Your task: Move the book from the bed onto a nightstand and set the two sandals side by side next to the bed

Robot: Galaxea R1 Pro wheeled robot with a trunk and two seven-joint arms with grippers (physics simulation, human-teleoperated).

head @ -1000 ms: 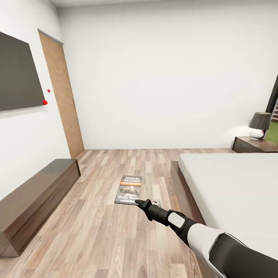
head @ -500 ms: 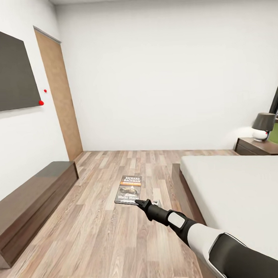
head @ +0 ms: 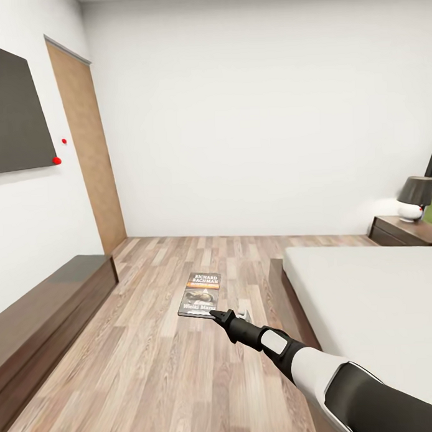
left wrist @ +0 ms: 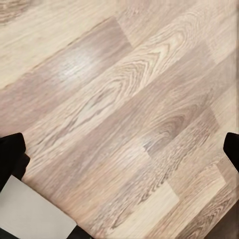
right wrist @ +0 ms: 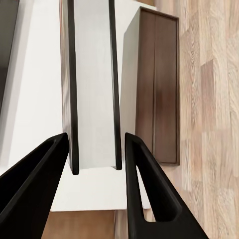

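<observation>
My right gripper [head: 214, 314] is shut on the book [head: 203, 294], a thin dark paperback with white "RICHARD BACHMAN" and an orange band, held flat above the wood floor. In the right wrist view the book [right wrist: 92, 84] stands edge-on between the two black fingers [right wrist: 144, 184]. The bed [head: 368, 291], with a grey mattress on a dark frame, lies to the right of the arm. A dark nightstand [head: 403, 229] stands beyond it by the far wall. My left gripper [left wrist: 119, 149] hangs open over bare floor planks. The two sandals are out of view.
A long low dark cabinet [head: 51, 303] runs along the left wall under a dark wall panel [head: 13, 111]. A wooden door [head: 86, 146] stands at the far left corner. A lamp [head: 416, 196] sits on the nightstand. Floor stretches ahead between cabinet and bed.
The whole view has spread outward as the camera moved forward: door and cabinet slid left, lamp and nightstand slid right. The right arm and the book keep their place in the picture.
</observation>
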